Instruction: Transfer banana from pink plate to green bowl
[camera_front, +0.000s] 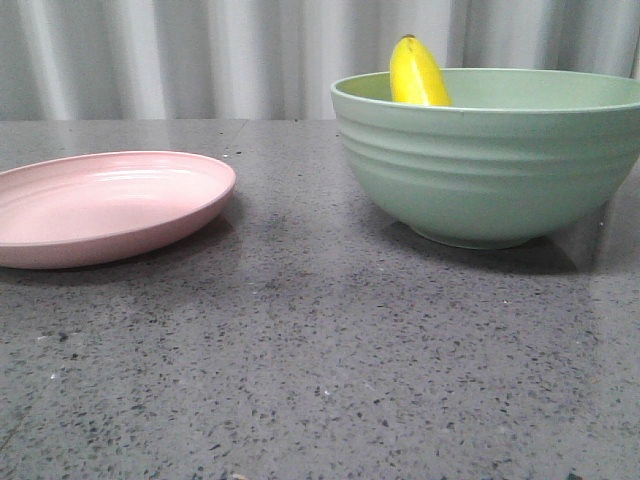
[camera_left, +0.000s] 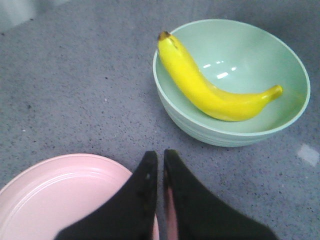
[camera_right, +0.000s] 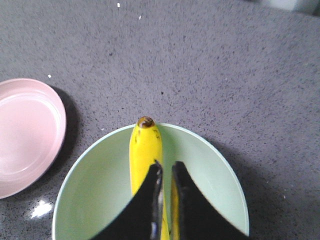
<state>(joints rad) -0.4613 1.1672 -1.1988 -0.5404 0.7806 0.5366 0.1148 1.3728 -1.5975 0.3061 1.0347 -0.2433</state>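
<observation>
The yellow banana (camera_front: 415, 72) lies inside the mint-green bowl (camera_front: 490, 170), its dark tip leaning over the rim. The left wrist view shows the banana (camera_left: 210, 85) resting along the wall of the bowl (camera_left: 240, 50), with nothing holding it. The pink plate (camera_front: 100, 205) is empty, left of the bowl. My left gripper (camera_left: 160, 156) is shut and empty, above the edge of the plate (camera_left: 60, 200) nearest the bowl. My right gripper (camera_right: 166, 167) is shut and empty, hovering over the banana (camera_right: 145, 150) in the bowl (camera_right: 100, 190). Neither gripper shows in the front view.
The plate and bowl stand on a dark grey speckled tabletop (camera_front: 300, 340). A pale corrugated wall (camera_front: 200, 50) runs behind the table. The plate also shows in the right wrist view (camera_right: 25, 135), beside the bowl with a gap between them.
</observation>
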